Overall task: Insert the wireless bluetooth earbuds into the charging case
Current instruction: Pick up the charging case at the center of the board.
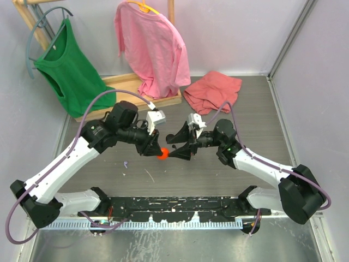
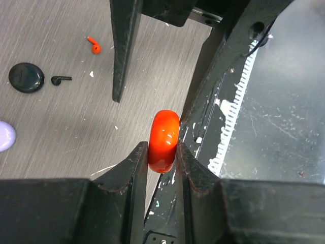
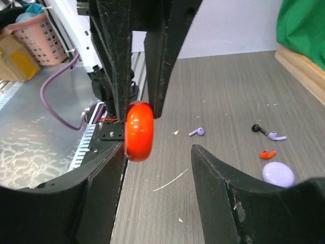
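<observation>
Left fingers (image 2: 127, 175) pinch the closed orange case (image 2: 163, 140); right fingers (image 3: 228, 188) gape near it.

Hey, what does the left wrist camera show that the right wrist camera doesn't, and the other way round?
Only left wrist: the black round case. Only right wrist: two lavender earbuds, a pink basket and green cloth. Both: the orange case pinched in the left gripper, an orange earbud, a black earbud and the lavender case.
</observation>
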Tool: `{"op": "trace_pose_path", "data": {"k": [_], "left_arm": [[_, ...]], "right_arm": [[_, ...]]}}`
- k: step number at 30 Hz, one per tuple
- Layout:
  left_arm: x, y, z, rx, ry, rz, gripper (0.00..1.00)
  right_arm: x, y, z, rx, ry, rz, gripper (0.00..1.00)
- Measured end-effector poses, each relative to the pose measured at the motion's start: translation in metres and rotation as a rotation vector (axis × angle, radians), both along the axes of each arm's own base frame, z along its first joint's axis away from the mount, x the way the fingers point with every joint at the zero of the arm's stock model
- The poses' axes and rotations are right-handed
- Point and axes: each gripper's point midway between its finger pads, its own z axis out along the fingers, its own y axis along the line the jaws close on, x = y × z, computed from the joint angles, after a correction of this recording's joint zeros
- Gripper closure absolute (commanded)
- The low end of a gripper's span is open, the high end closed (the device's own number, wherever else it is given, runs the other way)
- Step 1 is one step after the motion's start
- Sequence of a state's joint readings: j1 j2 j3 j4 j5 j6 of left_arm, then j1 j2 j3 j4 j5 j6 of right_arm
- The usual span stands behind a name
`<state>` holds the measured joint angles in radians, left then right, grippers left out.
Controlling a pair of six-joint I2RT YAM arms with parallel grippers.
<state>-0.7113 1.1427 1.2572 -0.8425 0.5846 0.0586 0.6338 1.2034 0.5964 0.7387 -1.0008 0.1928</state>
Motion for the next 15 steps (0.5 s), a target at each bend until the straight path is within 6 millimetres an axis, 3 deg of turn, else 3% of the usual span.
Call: {"op": "trace_pose_path", "data": {"k": [15], "left_arm": [[-0.005,-0.007,-0.005,0.078,-0.057,-0.098,0.92]], "right_arm": [[-0.019,0.014,-0.02,-0.072,0.012,0.099,0.58]]}}
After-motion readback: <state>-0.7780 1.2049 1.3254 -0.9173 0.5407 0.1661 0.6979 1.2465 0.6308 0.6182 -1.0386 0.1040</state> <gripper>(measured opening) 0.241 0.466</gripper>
